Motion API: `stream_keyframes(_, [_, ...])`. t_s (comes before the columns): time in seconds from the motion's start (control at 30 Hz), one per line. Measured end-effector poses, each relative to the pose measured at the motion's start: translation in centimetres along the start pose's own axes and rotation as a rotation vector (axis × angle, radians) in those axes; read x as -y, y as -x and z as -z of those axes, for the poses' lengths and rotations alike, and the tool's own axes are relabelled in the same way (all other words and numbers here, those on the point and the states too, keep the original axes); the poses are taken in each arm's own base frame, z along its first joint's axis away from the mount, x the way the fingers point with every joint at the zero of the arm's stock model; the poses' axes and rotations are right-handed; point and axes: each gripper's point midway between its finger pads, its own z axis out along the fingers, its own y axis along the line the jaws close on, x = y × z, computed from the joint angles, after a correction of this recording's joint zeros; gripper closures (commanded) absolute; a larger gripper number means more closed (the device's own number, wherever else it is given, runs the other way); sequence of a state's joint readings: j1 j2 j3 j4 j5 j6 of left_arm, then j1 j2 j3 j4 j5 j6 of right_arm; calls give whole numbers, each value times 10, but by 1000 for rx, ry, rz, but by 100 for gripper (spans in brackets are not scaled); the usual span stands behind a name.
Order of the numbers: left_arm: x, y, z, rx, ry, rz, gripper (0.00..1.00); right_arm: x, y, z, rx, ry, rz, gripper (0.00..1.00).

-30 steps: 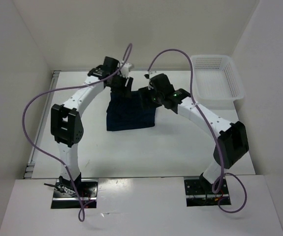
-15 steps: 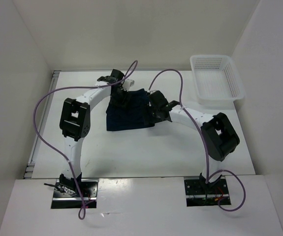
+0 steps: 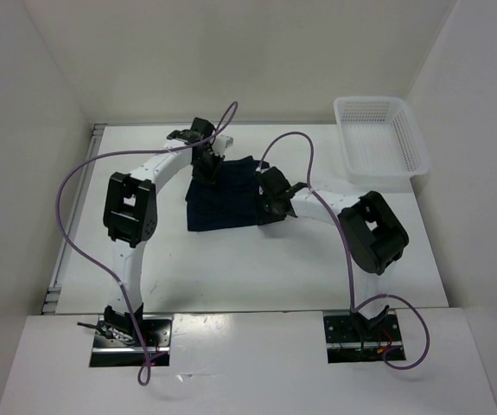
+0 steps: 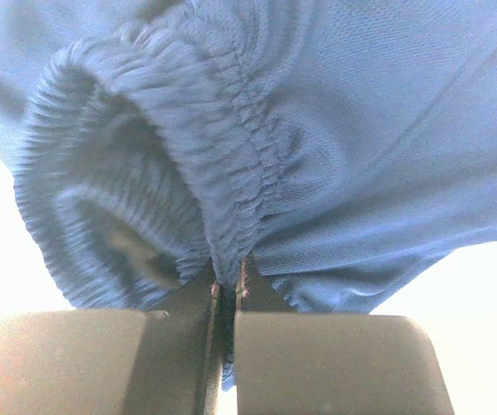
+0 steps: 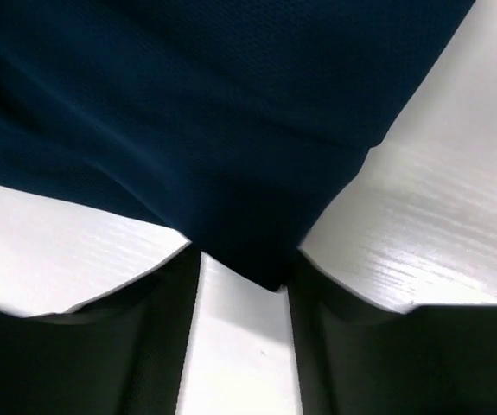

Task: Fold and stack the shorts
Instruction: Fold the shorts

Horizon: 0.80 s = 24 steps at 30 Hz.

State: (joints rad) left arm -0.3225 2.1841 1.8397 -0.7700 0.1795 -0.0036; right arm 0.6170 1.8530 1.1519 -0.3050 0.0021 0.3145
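The dark navy shorts (image 3: pixel 226 197) lie folded on the white table between the two arms. My left gripper (image 3: pixel 207 164) is at their far left corner. In the left wrist view it (image 4: pixel 228 290) is shut on the gathered elastic waistband of the shorts (image 4: pixel 360 130), with cloth pinched between the pads. My right gripper (image 3: pixel 270 203) is low at the shorts' right edge. In the right wrist view its jaws (image 5: pixel 244 257) stand apart on either side of a flat corner of the shorts (image 5: pixel 231 130), with white table showing in the gap behind it.
A white mesh basket (image 3: pixel 381 138) stands at the back right of the table. White walls enclose the table on the left, back and right. Purple cables loop above both arms.
My left gripper dropped onto the waistband and shut on it. My right arm folded down and left to the shorts' right edge, and its jaws narrowed around a corner.
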Motion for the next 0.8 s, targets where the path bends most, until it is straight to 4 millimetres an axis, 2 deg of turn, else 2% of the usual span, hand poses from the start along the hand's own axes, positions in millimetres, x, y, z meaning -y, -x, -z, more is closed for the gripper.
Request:
stream_keyframes(0.03, [-3,6,6,16,0,6,100,0,1,-1,4,1,-4,76])
stream_keyframes(0.17, [-21,27,44,103,-9,43,87,1,7,-2,23,2,-35,100])
stream_keyframes(0.27, [-25,29,73,145,-47,73,80,6,15,-5,59,17,-76,100])
stream_keyframes(0.37, [-28,22,82,148,-88,100,71,13,21,-7,86,30,-115,100])
stream_keyframes(0.47, [-36,0,70,105,-118,145,68,21,18,-9,82,24,-133,100])
stream_keyframes(0.67, [-71,-65,32,-41,-125,295,61,24,15,-9,74,25,-133,100])
stream_keyframes(0.77, [-75,-86,19,-90,-131,328,61,23,14,-9,72,28,-128,86])
stream_keyframes(0.8, [-73,-89,18,-98,-133,330,60,23,14,-9,70,31,-125,76])
